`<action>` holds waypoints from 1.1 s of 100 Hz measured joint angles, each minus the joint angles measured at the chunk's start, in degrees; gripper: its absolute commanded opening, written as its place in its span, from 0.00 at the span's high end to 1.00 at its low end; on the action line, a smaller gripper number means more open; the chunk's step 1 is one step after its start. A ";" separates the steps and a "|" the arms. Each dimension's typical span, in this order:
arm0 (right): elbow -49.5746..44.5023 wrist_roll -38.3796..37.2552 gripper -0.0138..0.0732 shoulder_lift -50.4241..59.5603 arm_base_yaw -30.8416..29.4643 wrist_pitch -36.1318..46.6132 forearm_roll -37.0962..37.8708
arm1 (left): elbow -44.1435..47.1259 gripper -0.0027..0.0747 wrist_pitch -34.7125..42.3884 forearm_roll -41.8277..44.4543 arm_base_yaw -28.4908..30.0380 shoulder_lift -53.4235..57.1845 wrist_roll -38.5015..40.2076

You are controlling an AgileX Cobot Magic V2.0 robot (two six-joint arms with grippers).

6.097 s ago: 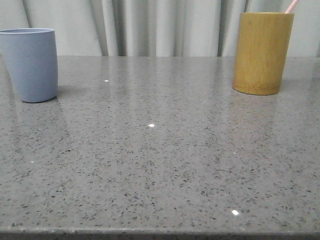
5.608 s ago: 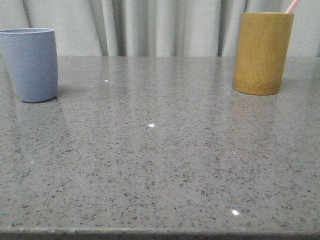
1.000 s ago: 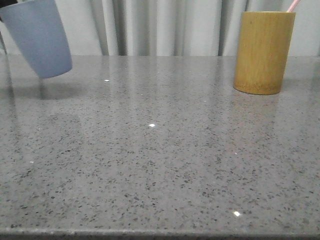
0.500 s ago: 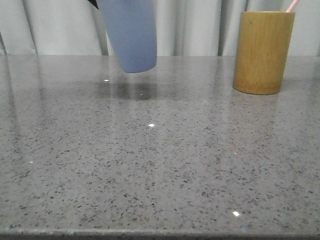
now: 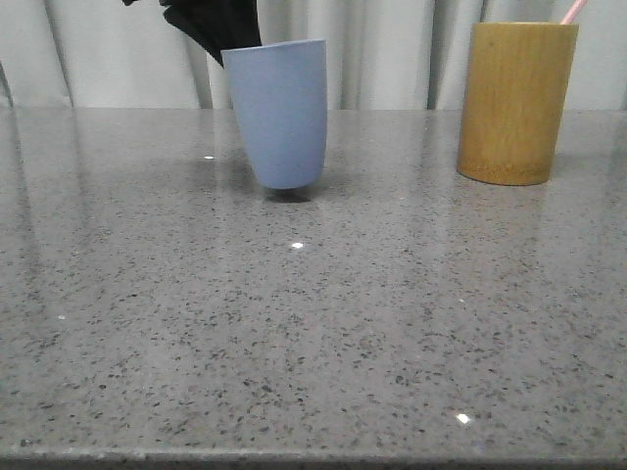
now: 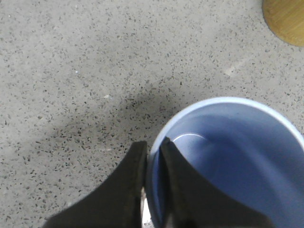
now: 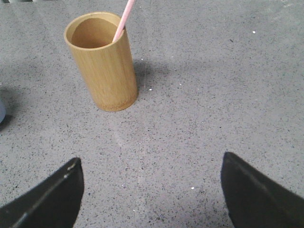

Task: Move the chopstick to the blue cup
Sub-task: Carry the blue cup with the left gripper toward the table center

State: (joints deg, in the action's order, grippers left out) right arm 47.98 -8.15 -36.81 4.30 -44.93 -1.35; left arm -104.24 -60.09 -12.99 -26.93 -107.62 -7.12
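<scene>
The blue cup (image 5: 280, 113) is upright at the middle back of the grey table, its base at or just above the surface. My left gripper (image 5: 217, 29) is shut on the cup's rim, one finger inside and one outside, as the left wrist view shows (image 6: 151, 156) with the empty cup (image 6: 237, 156) below. A pale pink chopstick (image 5: 572, 11) leans out of the bamboo cylinder (image 5: 516, 103) at the back right; only its upper end shows. In the right wrist view my right gripper (image 7: 151, 183) is open and empty, short of the cylinder (image 7: 102, 61) and chopstick (image 7: 123, 19).
Grey speckled tabletop (image 5: 313, 323) with a pale curtain behind. A sliver of the blue cup shows at the edge of the right wrist view (image 7: 2, 111). The bamboo cylinder's base shows in a corner of the left wrist view (image 6: 287, 19).
The blue cup was lifted from the far left, carried right through the air and lowered at the middle back. The bamboo cylinder and chopstick stayed put.
</scene>
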 measured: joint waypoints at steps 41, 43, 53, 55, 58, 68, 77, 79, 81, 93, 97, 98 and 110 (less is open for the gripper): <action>0.00 0.00 0.16 0.00 0.00 0.00 0.00 | 0.00 0.99 -1.26 0.23 0.00 0.00 0.00; 0.00 0.00 0.16 0.00 0.00 0.00 0.00 | 0.00 0.99 -1.26 0.34 0.00 0.00 0.00; 0.00 0.00 0.16 0.00 0.00 0.00 0.00 | 0.00 0.99 -1.26 0.77 0.00 0.00 0.00; 0.00 0.00 0.16 0.00 0.00 0.00 0.00 | 0.00 0.99 -1.26 0.92 0.00 0.00 0.00; 0.00 0.00 0.16 0.00 0.00 0.00 0.00 | 0.00 0.99 -1.35 1.21 0.00 0.00 0.00; 0.00 0.00 0.16 0.00 0.00 0.00 0.00 | 0.00 0.99 -1.35 2.72 -0.40 0.00 0.00; 0.00 0.00 0.16 0.00 0.00 0.00 0.00 | 0.00 0.99 -1.48 3.35 -1.01 0.00 0.00; 0.00 0.00 0.16 0.00 0.00 0.00 0.00 | 0.00 0.99 -1.48 3.38 -1.16 0.00 0.00; 0.00 0.00 0.16 0.00 0.00 0.00 0.00 | 0.00 0.99 -1.48 3.49 -1.33 0.00 0.00; 0.00 0.00 0.16 0.00 0.00 0.00 0.00 | 0.00 0.99 -1.48 3.98 -2.09 0.00 0.00; 0.00 0.00 0.16 0.00 0.00 0.00 -0.04 | 0.00 0.99 -1.48 3.98 -2.22 0.00 0.00; 0.00 0.00 0.16 0.00 0.00 0.00 -0.04 | 0.00 0.99 -1.48 3.98 -2.22 0.00 0.00; 0.00 0.00 0.16 0.00 0.00 0.00 -0.04 | 0.00 0.98 -1.48 4.09 -2.22 0.00 0.00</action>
State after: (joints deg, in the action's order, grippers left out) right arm 47.98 -8.15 -36.81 4.30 -44.93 -1.39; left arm -104.24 -61.57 -8.89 -29.15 -107.62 -7.12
